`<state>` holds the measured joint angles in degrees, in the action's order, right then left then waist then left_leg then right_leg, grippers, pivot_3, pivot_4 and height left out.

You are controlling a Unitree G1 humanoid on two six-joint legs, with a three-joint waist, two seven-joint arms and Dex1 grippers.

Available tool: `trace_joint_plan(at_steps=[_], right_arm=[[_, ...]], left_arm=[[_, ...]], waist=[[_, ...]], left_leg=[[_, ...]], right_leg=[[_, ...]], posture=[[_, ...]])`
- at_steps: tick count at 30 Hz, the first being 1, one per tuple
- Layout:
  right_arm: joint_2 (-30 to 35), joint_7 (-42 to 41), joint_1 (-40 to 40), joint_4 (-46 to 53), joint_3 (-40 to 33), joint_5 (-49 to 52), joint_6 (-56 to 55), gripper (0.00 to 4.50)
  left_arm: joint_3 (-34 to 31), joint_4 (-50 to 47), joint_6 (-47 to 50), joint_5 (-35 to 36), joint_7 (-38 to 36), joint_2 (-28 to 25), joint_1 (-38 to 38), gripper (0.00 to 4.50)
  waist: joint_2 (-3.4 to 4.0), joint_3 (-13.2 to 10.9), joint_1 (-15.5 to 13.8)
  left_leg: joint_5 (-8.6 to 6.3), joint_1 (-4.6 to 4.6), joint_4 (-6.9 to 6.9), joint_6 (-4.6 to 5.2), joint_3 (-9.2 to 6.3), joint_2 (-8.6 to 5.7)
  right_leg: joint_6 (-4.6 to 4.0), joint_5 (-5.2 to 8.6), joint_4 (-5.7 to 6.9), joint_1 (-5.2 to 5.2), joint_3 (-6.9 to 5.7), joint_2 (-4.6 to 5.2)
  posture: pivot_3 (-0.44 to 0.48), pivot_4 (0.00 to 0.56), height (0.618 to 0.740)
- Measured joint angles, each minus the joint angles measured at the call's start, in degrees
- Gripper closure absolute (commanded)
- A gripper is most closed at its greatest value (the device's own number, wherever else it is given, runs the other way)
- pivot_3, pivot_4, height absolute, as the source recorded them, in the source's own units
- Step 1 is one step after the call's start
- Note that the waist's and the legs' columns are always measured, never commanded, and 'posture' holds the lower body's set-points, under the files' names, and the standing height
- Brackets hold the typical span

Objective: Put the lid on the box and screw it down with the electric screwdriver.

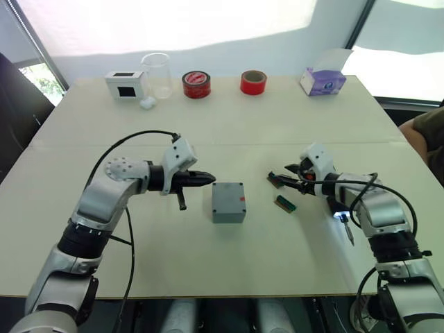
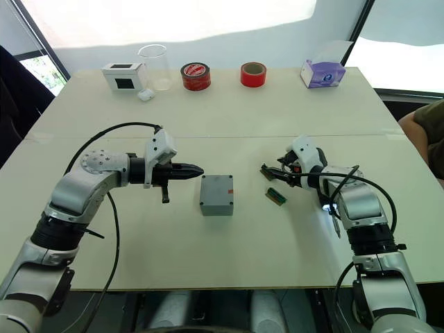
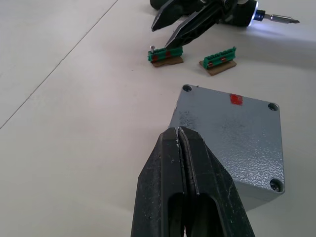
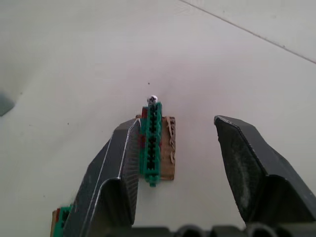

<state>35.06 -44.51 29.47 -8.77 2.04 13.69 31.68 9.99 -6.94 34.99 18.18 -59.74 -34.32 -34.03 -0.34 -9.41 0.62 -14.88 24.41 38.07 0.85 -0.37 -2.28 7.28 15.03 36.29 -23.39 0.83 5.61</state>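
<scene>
Lid (image 3: 229, 136) already sits on the box (image 1: 229, 202) mid-table, left gripper (image 1: 206, 180) clenched empty just beside it, likely to steady it, while right gripper (image 4: 175, 148) is spread around a green screw strip (image 4: 151, 143), electric screwdriver (image 1: 343, 220) lying by that wrist.

Surface (image 1: 229, 132): pale and matte, with a seam running across it in front of me.
Middle: the box (image 1: 229, 202) sits with the lid on top, a red mark near one edge.
Just right of it: two small green pieces (image 1: 285, 204) on brown bases, near each other.
Far edge: white box with a black window (image 1: 125, 84), clear cup (image 1: 157, 75), two red tape rolls (image 1: 196, 84), purple tissue box (image 1: 322, 80).
</scene>
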Motion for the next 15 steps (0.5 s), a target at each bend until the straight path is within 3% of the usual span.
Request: trace_joint_plan(at_steps=[12,15], right_arm=[[-1.9,-0.7,0.9,-0.6,0.9,-0.1,0.1,2.15],[-2.7,-0.5,1.7,-1.2,1.1,-0.3,-0.1,2.89]], left_arm=[[0.0,-1.1,0.7,0.7,0.8,0.1,0.4,4.5],[0.1,-1.1,0.8,0.9,1.0,0.1,0.6,4.5]], waist=[[0.0,0.0,0.0],[0.0,0.0,0.0]], left_leg=[[0.01,0.0,0.0,-0.02,-0.01,0.0],[0.03,0.0,0.0,-0.06,0.0,0.0]], right_leg=[[0.0,0.0,0.0,0.0,0.0,0.0],[0.0,0.0,0.0,0.0,0.01,0.0]], posture=[[0.0,0.15,0.74],[0.0,0.15,0.74]])
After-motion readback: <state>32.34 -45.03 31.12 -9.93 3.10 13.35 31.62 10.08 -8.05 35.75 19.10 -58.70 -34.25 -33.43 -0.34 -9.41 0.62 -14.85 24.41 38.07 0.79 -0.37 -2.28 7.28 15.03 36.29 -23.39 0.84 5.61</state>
